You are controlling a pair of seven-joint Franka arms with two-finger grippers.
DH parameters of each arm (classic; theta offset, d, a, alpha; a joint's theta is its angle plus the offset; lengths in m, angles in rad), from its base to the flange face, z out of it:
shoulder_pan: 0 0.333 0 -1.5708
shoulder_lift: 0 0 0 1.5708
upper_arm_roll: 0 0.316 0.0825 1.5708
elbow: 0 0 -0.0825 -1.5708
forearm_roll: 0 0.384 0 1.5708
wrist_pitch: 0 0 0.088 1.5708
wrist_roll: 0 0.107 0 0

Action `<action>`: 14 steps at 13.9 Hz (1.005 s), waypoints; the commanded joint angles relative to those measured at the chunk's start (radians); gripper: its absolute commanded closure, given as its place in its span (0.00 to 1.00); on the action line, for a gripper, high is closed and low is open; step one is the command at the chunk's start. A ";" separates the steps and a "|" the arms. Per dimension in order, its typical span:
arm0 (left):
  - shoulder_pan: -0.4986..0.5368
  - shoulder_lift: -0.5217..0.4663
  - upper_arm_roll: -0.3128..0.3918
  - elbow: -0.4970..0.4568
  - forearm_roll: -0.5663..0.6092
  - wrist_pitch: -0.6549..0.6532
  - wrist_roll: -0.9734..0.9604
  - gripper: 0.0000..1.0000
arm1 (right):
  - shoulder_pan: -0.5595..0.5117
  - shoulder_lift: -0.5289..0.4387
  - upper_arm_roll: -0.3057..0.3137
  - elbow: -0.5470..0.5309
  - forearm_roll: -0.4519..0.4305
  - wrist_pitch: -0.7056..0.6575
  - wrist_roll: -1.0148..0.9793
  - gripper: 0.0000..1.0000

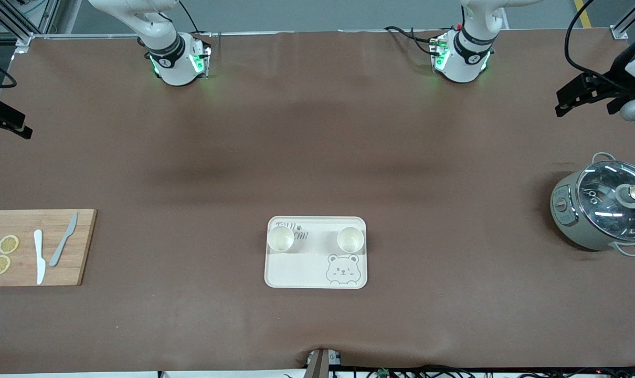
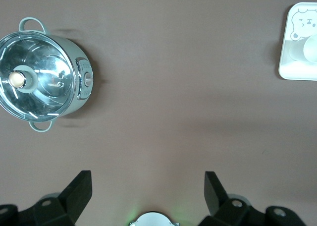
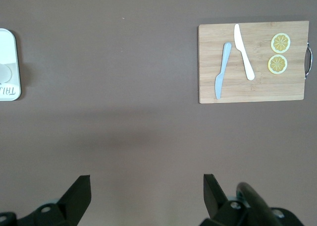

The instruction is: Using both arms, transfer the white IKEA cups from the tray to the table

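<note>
we see both white cups on the tray (image 1: 316, 268), along the edge nearest the robots' bases: one cup (image 1: 281, 239) at the tray's ten o'clock corner, the other cup (image 1: 350, 239) at its two o'clock corner, well apart. neither is on the table (image 1: 317, 147) yet. the left gripper (image 2: 147, 194) hangs high over bare table between pot (image 1: 606, 206) and tray, fingers spread wide, holding nothing. the right gripper (image 3: 146, 194) waits likewise between tray and cutting board (image 1: 36, 248), wide open and empty. we judge it best that each arm takes the cup toward its own end, descending straight over the rim so the tray stays put.
</note>
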 commanded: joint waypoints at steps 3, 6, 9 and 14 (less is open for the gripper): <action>-0.008 0.053 -0.028 0.012 -0.028 -0.013 -0.006 0.00 | -0.021 0.011 0.016 0.009 -0.012 -0.006 -0.010 0.00; -0.011 0.117 -0.104 0.006 -0.023 0.013 -0.041 0.00 | -0.021 0.011 0.016 0.010 -0.012 -0.004 -0.010 0.00; -0.026 0.177 -0.158 0.000 -0.023 0.078 -0.150 0.00 | -0.021 0.011 0.016 0.010 -0.012 -0.003 -0.012 0.00; -0.140 0.289 -0.172 -0.023 -0.012 0.263 -0.317 0.00 | -0.021 0.013 0.016 0.010 -0.012 -0.003 -0.012 0.00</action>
